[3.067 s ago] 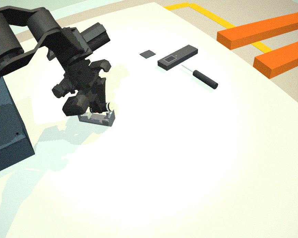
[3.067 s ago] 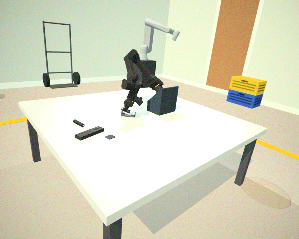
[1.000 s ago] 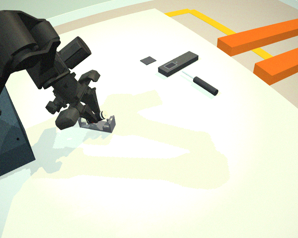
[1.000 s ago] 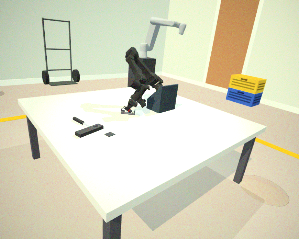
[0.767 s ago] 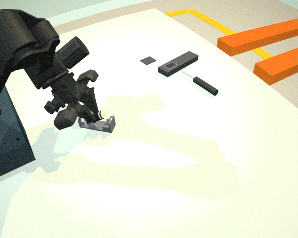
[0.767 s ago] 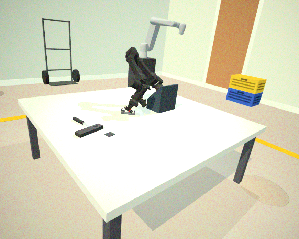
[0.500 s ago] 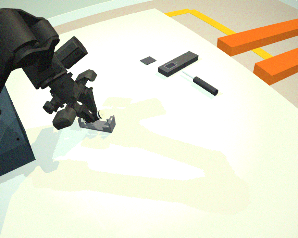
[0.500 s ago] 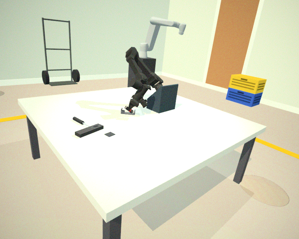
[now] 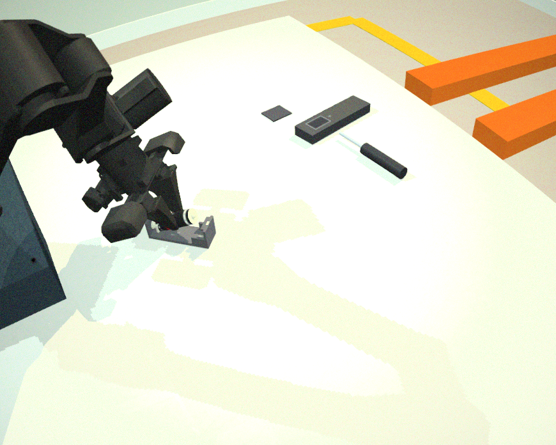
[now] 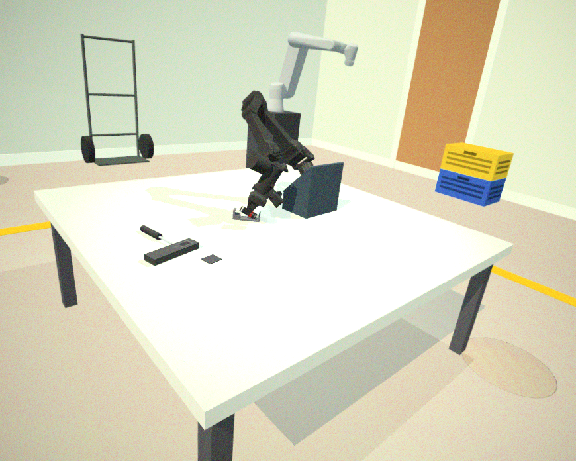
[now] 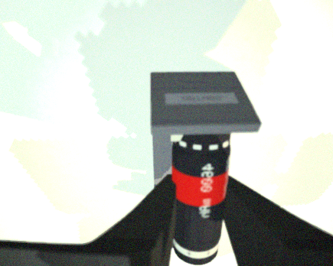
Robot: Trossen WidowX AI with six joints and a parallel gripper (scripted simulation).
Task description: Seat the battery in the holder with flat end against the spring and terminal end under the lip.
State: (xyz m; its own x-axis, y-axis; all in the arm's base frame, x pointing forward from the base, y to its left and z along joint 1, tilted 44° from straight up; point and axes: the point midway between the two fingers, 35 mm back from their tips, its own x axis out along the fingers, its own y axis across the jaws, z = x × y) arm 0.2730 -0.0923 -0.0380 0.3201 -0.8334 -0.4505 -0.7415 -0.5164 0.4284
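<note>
The battery [image 11: 199, 191] is black with a red band and white rings near both ends. The jaws are closed on it and grip it at the middle, one dark finger [image 11: 157, 214] on each side. In the wrist view its near end goes behind the grey end block of the holder [image 11: 203, 99], and the block hides the tip of that end. The other end of the battery points away from the camera. I cannot tell whether the battery lies flat in the holder or is tilted.

In the top view the holder [image 9: 199, 234] stands on the tabletop [image 9: 364, 287], just below the gripper [image 9: 180, 217]. The arm comes down on it from the upper left. A dark blue block [image 9: 15, 268] stands left of the holder. Well apart from the holder, to the upper right, there are a small dark square [image 9: 276, 113], a long dark box [image 9: 332, 118] and a screwdriver [image 9: 383, 160] just beside the box.
</note>
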